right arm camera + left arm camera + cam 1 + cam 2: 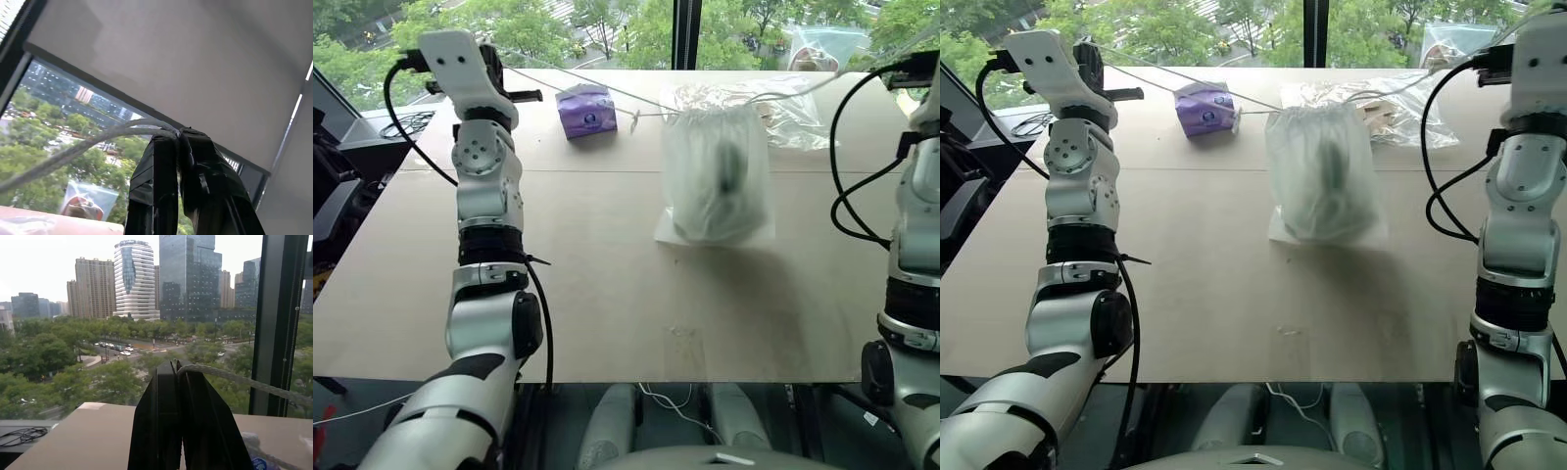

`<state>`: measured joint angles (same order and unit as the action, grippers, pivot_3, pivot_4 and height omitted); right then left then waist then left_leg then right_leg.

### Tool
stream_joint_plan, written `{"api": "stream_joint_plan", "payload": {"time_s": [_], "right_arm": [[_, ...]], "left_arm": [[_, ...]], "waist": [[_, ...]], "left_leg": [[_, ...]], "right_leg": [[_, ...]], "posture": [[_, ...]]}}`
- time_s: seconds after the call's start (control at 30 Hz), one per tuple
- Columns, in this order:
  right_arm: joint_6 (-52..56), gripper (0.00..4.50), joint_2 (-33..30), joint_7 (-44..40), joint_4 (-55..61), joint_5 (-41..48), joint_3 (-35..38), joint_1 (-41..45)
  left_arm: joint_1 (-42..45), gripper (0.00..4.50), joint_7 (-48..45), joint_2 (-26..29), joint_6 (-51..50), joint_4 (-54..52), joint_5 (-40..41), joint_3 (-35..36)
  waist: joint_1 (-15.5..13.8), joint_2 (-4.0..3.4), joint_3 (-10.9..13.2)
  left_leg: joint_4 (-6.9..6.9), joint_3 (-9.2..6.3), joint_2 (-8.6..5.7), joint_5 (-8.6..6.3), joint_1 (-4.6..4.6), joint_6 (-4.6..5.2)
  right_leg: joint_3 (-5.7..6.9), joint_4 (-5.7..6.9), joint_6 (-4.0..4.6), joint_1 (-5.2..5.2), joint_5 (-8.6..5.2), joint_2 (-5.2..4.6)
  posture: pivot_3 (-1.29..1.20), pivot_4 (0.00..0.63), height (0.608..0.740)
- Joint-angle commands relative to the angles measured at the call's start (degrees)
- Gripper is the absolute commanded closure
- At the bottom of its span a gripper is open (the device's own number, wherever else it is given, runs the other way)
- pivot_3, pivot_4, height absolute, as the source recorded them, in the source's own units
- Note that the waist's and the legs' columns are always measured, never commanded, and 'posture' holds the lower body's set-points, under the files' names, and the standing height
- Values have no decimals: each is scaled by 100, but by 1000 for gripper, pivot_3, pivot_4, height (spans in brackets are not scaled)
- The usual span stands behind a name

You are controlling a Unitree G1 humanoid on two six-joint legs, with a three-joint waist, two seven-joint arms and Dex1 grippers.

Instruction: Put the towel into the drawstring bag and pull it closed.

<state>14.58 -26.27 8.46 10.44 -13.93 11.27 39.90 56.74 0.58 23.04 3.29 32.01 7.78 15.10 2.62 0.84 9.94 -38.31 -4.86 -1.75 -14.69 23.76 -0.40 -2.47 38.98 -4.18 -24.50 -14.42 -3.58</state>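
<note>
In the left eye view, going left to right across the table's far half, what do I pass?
Left gripper shut on a cord → purple tissue pack → drawstring bag with the towel inside, mouth gathered → clear plastic bag behind it.

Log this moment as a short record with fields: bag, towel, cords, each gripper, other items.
bag: drawstring bag hanging from its cords, bottom at the table
towel: inside the bag, seen as a dark shape
cords: taut, running out to both sides
left gripper: shut on cord
right gripper: shut on the other cord
other items: purple tissue pack, clear plastic bag
</note>
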Motion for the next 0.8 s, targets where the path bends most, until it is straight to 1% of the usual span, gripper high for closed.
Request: {"api": "stream_joint_plan", "payload": {"time_s": [0.03, 0.07, 0.13, 0.17, 0.23, 0.37, 0.47, 0.53, 0.57, 0.67, 0.73, 0.77, 0.8], "right_arm": [[729, 4500, 214, 1086, 56, 163, 1520, 69], [971, 4500, 347, 1420, 8, 321, 2068, 43], [1283, 4500, 510, 1879, -18, 519, 2835, -58], [1366, 4500, 542, 2024, -11, 573, 3058, -123], [1432, 4500, 599, 2172, 88, 642, 3155, -215], [1612, 4500, 738, 2510, 202, 834, 3108, -257], [1694, 4500, 755, 2676, 177, 1017, 3158, -247], [1761, 4500, 775, 2656, 95, 1243, 3161, -251], [1828, 4500, 729, 2360, -36, 1435, 2955, -265], [2118, 4500, 691, 1060, -308, 2282, 2134, -280], [2835, 4500, 547, -101, -179, 2815, 1288, -479], [3348, 4500, 363, -780, 30, 3126, 764, -706], [3731, 4500, 19, -1496, 389, 3379, 154, -1051]], "left_arm": [[72, 4414, 1132, 477, -175, 148, -307, 500], [-20, 4414, 1437, 553, -318, 285, -264, 681], [-232, 4414, 1795, 686, -485, 386, -287, 817], [-330, 4414, 1877, 743, -523, 378, -343, 802], [-459, 4414, 2051, 690, -719, 278, -267, 860], [-559, 4414, 2260, 637, -877, 206, -191, 848], [-560, 4414, 2302, 663, -887, 188, -183, 824], [-512, 4414, 2102, 637, -907, 329, -5, 844], [-467, 4414, 1785, 553, -903, 410, 212, 848], [-421, 4414, 156, 272, -994, 391, 696, 309], [-610, 4414, -1056, 47, -1437, -14, 992, -192], [-814, 4414, -1739, -2, -1801, -360, 1142, -525], [-1090, 4414, -2445, 6, -2288, -817, 1360, -890]], "waist": [[-26, 1, -1], [-36, 1, -1], [-60, 1, -4], [-59, 2, -6], [-55, 0, -7], [-18, 0, -6], [-9, 0, -7], [-15, 0, -7], [-19, 0, -7], [-17, 0, -7], [-9, -1, -7], [-2, -1, -7], [9, -1, -7]], "left_leg": [[0, -7, 1, 0, 1, 0], [0, -16, 0, 0, 3, 0], [0, -21, -3, 0, 4, 0], [0, -21, -4, 0, 3, 0], [-1, -19, -5, 1, 0, 0], [-2, -18, -4, 6, 0, -2], [-2, -15, -3, 8, -4, -6], [-3, -11, -4, 10, -5, -6], [-3, -10, -4, 10, -6, -5], [-6, 1, -8, 13, -8, 6], [-5, 3, -9, 11, -10, 18], [-4, 3, -8, 11, -13, 19], [-4, 2, -7, 10, -13, 19]], "right_leg": [[0, 0, 0, 0, 0, -1], [-1, -1, 0, -1, 0, -2], [-5, -4, 0, -2, 0, -6], [-4, -4, 0, -1, 0, -7], [-5, 1, -1, 0, 1, -8], [-4, 18, 2, -5, 2, -7], [-7, 33, 3, -10, 3, -4], [-6, 40, 3, -10, 3, -5], [-6, 41, 3, -10, 3, -5], [-4, 45, 6, -4, 5, -5], [-2, 45, 7, 0, 5, -5], [-1, 45, 7, 2, 5, -4], [0, 45, 7, 4, 5, -3]], "posture": [[0, 150, 740], [0, 150, 740], [0, 150, 740], [0, 150, 740], [0, 150, 740], [0, 150, 740], [0, 150, 740], [0, 150, 740], [0, 150, 740], [0, 150, 740], [0, 150, 740], [0, 150, 740], [0, 150, 740]]}}
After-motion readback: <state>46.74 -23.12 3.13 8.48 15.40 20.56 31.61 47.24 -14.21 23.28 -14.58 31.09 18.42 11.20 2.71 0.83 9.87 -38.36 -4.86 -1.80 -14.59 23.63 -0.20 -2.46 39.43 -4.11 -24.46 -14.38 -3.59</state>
